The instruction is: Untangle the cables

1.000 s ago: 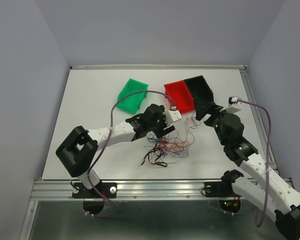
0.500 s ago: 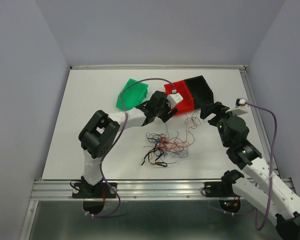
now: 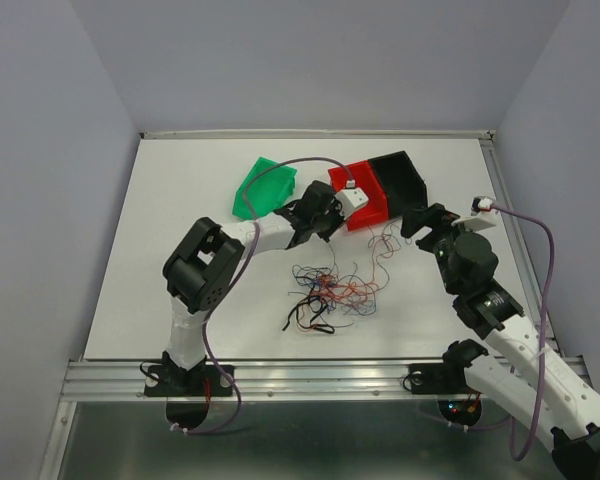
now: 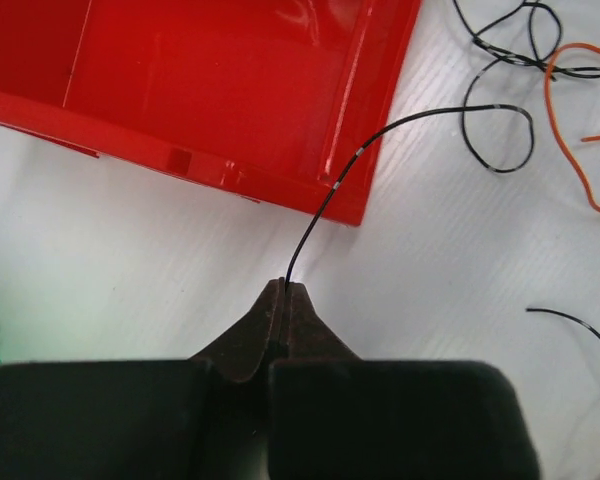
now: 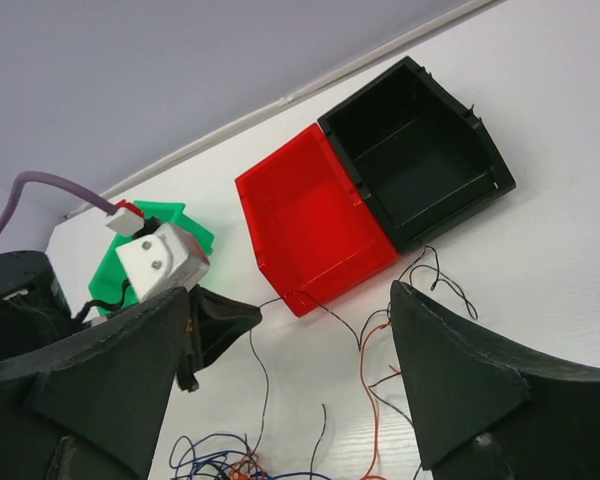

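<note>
We see left fingers (image 4: 248, 340) pinching a hair-thin black wire (image 4: 318, 218); it points away from their tips, bending right. Right fingers (image 5: 475, 385) stand spread.

Tally by kind

Three bins: one green bin (image 3: 264, 188), one red bin (image 3: 373, 196), one black bin (image 3: 400, 180). Two grippers: one left gripper (image 4: 283, 288), one right gripper (image 3: 420, 222). One loose tangle of cables (image 3: 327, 288) in red, orange, black and blue; single strands too fine and interwoven to count.
</note>
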### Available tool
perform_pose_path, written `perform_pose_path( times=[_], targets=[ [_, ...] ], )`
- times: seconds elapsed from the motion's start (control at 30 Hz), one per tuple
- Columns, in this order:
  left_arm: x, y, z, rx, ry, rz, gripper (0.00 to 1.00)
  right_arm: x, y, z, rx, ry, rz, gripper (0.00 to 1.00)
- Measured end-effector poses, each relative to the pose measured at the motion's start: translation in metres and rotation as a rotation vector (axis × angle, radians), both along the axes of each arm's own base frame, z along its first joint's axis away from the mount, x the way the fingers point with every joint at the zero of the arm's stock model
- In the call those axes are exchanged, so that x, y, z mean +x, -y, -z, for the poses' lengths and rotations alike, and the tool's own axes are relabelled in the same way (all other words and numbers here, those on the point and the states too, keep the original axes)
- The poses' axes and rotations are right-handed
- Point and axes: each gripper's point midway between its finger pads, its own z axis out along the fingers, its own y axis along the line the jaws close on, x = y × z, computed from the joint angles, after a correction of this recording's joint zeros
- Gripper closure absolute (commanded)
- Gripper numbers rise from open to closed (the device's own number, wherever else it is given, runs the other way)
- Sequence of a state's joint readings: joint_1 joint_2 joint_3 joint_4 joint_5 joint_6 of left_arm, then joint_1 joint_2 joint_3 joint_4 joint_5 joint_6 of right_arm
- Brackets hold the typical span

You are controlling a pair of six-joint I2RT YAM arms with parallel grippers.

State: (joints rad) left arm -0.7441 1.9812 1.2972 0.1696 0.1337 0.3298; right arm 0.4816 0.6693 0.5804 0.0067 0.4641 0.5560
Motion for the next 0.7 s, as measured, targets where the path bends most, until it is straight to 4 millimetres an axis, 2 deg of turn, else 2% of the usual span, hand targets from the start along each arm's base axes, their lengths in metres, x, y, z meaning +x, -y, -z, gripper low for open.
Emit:
perform_pose_path(
  times=[0.1, 0.17, 0.23, 0.37, 0.43, 0.47, 0.57, 0.7],
  targets=[
    [-0.015, -0.005, -0.009, -0.023, -0.026, 0.039, 1.0, 0.002, -0.002, 0.004, -0.006, -0.011, -0.003, 0.14],
    [-0.028, -0.011, -0.033, -0.059, -0.024, 0.068, 1.0, 0.004, -0.007, 0.01, -0.016, -0.031, -0.027, 0.14],
    [-0.042, -0.016, -0.069, -0.11, 0.001, 0.101, 1.0, 0.005, -0.013, 0.016, -0.027, -0.052, -0.056, 0.14],
    [-0.066, -0.024, -0.169, -0.26, 0.144, 0.173, 1.0, 0.003, -0.025, 0.017, -0.032, -0.035, -0.13, 0.14],
    [-0.082, -0.031, -0.214, -0.328, 0.22, 0.205, 1.0, 0.001, -0.033, 0.015, -0.03, -0.014, -0.178, 0.13],
    [-0.089, -0.035, -0.231, -0.353, 0.248, 0.217, 1.0, 0.0, -0.038, 0.015, -0.029, -0.005, -0.208, 0.13],
    [-0.108, -0.046, -0.273, -0.411, 0.313, 0.245, 1.0, -0.004, -0.058, 0.01, -0.031, 0.038, -0.323, 0.08],
    [-0.119, -0.052, -0.3, -0.435, 0.337, 0.261, 1.0, -0.006, -0.084, 0.012, -0.032, 0.072, -0.462, 0.06]
  ],
)
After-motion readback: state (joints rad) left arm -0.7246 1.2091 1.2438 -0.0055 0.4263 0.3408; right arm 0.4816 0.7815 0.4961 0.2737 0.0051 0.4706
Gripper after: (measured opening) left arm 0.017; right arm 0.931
